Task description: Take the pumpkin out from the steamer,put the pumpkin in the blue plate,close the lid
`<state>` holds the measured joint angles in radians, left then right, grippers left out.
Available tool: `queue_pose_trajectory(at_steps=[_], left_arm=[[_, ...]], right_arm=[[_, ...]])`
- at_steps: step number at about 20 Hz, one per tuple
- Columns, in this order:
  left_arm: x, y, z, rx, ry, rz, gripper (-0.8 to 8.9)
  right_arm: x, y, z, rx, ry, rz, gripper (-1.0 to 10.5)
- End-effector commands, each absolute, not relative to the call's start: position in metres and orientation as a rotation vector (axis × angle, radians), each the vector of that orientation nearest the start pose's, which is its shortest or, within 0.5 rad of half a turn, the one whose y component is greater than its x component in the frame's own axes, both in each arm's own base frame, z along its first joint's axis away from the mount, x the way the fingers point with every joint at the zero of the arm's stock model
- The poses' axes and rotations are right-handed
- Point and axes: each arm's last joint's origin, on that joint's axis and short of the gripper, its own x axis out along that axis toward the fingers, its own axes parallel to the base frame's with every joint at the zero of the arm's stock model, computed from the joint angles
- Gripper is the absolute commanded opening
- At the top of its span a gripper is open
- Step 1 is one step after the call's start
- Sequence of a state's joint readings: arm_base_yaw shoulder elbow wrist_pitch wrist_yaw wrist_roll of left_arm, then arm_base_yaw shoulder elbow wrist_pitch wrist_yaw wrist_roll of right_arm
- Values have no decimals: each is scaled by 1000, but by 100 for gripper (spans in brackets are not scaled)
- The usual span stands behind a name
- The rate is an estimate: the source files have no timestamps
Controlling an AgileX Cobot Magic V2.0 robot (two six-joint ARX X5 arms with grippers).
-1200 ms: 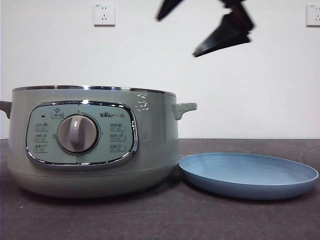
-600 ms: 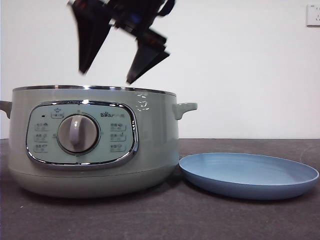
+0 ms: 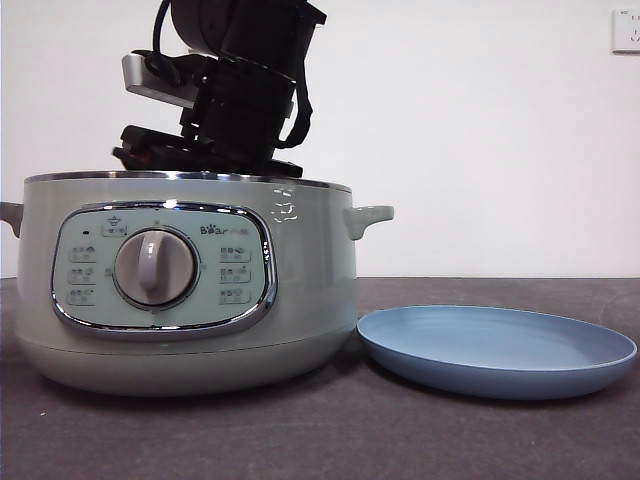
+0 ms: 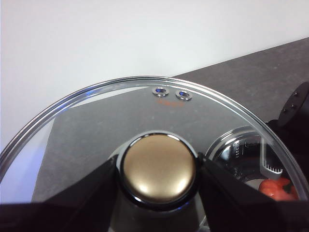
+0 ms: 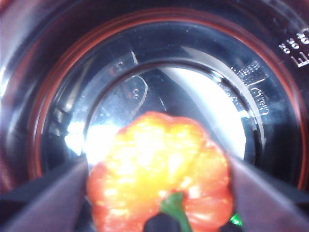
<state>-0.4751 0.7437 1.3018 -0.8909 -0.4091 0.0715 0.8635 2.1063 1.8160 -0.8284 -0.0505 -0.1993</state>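
Right pincer [image 5: 159, 212] is down inside the pot [image 3: 300, 290], arm dropping past the chrome rim in the front view; only the wrist shows there. Its jaws stand apart, one on each side of the pumpkin [image 5: 159, 179], which sits between them on the shiny pot floor, green stem toward the wrist. Whether the jaws touch the ribs cannot be told; likely the straddle before the squeeze, so nothing is lifted yet. Left pincer [image 4: 158, 169] is clamped on the knob of the glass lid [image 4: 96, 111], holding it off to the side of the pot, presumably to keep the opening free for the other arm and ready for closing later. Through the glass the open pot and a bit of pumpkin show beyond that pincer. Blue plate [image 3: 497, 350] lies bare just beside the pot, waiting.
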Motion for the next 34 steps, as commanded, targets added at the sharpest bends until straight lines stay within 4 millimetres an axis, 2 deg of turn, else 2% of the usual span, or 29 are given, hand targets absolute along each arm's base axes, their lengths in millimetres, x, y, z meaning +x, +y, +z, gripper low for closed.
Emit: queue_pose_trajectory(at_steps=[1, 3, 6, 8, 11, 14, 18, 19, 24, 29, 34], left_arm=[[82, -29, 441, 197, 234, -68, -9], [82, -29, 441, 196, 234, -69, -9], [82, -29, 441, 195, 233, -71, -9], [82, -29, 441, 192, 228, -71, -9], [82, -29, 442, 191, 226, -72, -9], [82, -29, 442, 191, 226, -74, -9], [82, -29, 442, 191, 226, -75, -9], [82, -29, 442, 191, 226, -75, -9], [82, -29, 442, 189, 223, -76, -9], [83, -30, 442, 188, 224, -80, -9], [84, -31, 442, 183, 225, -103, -9]], right_arm=[[291, 343, 230, -630, 978, 921, -7], [289, 340, 242, -620, 952, 923, -7], [278, 319, 282, -605, 928, 914, -7], [270, 291, 312, -592, 957, 880, -7], [263, 233, 348, -489, 1076, 742, -7], [263, 183, 363, -352, 1197, 552, -8], [249, 152, 352, -381, 1187, 252, -8], [244, 148, 346, -378, 1168, 234, -8], [226, 137, 303, -308, 1024, 263, -7], [231, 139, 252, -283, 994, 281, -1], [244, 149, 228, -263, 979, 378, 1]])
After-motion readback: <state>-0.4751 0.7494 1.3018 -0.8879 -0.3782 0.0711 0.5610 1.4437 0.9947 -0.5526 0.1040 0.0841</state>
